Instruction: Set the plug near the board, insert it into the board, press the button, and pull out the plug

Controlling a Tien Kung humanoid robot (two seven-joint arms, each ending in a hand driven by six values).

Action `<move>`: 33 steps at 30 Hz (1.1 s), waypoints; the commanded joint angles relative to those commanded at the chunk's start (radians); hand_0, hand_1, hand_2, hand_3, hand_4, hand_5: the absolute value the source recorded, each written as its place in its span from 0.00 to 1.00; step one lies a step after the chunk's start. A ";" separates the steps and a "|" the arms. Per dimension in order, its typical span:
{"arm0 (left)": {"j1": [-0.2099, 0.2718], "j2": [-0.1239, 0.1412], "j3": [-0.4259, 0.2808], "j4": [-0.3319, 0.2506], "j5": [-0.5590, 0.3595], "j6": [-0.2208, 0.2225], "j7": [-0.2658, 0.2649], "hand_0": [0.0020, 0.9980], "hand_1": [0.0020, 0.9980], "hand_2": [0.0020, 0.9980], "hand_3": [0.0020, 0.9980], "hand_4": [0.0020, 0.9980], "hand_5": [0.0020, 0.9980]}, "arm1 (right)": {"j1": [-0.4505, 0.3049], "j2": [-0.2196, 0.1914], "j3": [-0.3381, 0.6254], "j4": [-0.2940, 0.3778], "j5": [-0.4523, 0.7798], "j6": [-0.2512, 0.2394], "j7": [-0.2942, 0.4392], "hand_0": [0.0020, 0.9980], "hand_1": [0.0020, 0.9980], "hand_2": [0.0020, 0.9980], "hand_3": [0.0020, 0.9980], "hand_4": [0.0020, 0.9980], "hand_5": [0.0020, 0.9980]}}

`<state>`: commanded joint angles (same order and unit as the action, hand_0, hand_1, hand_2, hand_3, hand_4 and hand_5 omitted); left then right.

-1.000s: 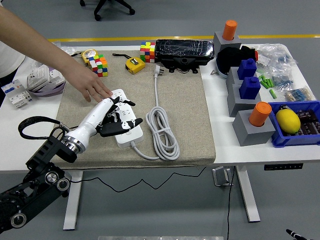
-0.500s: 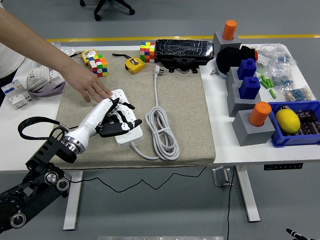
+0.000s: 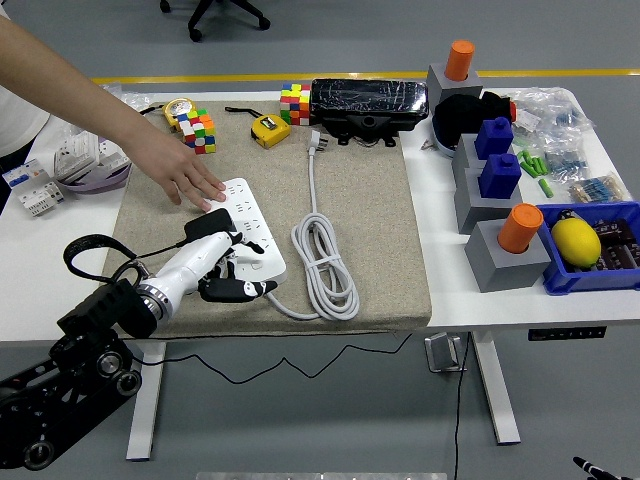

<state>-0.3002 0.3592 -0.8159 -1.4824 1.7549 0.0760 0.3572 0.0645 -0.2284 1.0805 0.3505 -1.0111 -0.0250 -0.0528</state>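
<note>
A white power strip lies on the beige mat. Its white cable coils to the right and runs up to the white plug lying loose near the mat's far edge. My left hand, white-backed with black fingers, sits over the strip's near end with fingers loosely curled and nothing held. A person's hand presses on the strip's far left corner. My right arm is out of view but for its fingertips at the bottom right corner.
Two colourful cubes, a yellow tape measure and a black case line the mat's far edge. Grey blocks with orange and blue pegs and a blue bin stand at the right.
My left hand has drawn back toward me and dropped lower, from the strip's middle to its near end. The person's hand stays on the strip.
</note>
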 joint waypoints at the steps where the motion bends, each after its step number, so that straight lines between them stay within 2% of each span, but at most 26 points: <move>1: 0.000 0.000 0.000 0.002 0.003 -0.009 0.007 0.07 0.06 0.14 0.76 0.88 0.47 | 0.000 -0.001 0.000 0.000 0.000 0.000 0.000 0.65 0.65 0.64 0.56 0.99 0.56; 17: 0.001 -0.005 0.004 0.024 0.003 -0.031 0.030 0.07 0.06 0.14 0.75 0.88 0.47 | -0.004 -0.001 -0.003 0.001 0.000 0.000 0.000 0.65 0.65 0.64 0.56 0.99 0.56; 19: -0.001 -0.007 0.003 0.026 0.004 -0.032 0.032 0.07 0.06 0.14 0.77 0.90 0.50 | -0.004 -0.002 -0.003 0.000 -0.001 0.000 0.000 0.65 0.65 0.64 0.56 0.99 0.56; 33: -0.001 -0.009 0.008 0.029 -0.001 -0.078 0.059 0.07 0.06 0.14 0.76 0.91 0.51 | -0.006 0.003 0.007 0.000 -0.003 -0.001 0.000 0.65 0.65 0.64 0.56 0.99 0.56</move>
<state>-0.3007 0.3502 -0.8075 -1.4539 1.7538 -0.0021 0.4159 0.0583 -0.2257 1.0878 0.3501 -1.0137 -0.0258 -0.0526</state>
